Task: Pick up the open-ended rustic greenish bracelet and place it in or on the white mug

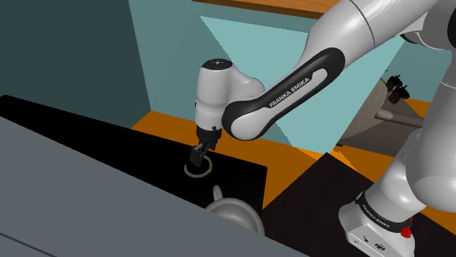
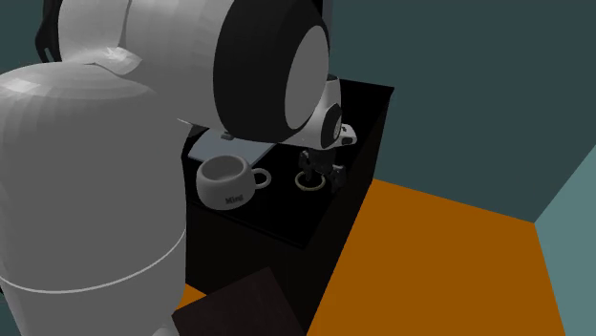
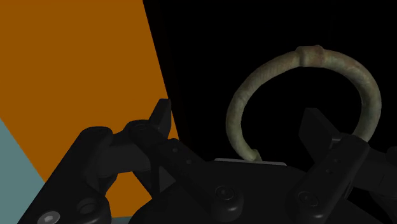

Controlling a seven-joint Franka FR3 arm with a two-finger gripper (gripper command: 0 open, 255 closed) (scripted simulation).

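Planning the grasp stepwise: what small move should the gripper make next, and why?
Probably ease down slightly before closing: the all-black two-finger gripper is open, its fingers straddling one side of the greenish open-ended bracelet lying on the black tabletop, unclasped.

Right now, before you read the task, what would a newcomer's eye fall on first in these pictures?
The big white arm sweeps across the shoulder view, its open black pincer down at a greenish open-ended bracelet on a black table. A white mug stands beside the bracelet, and bright orange floor glows beyond.
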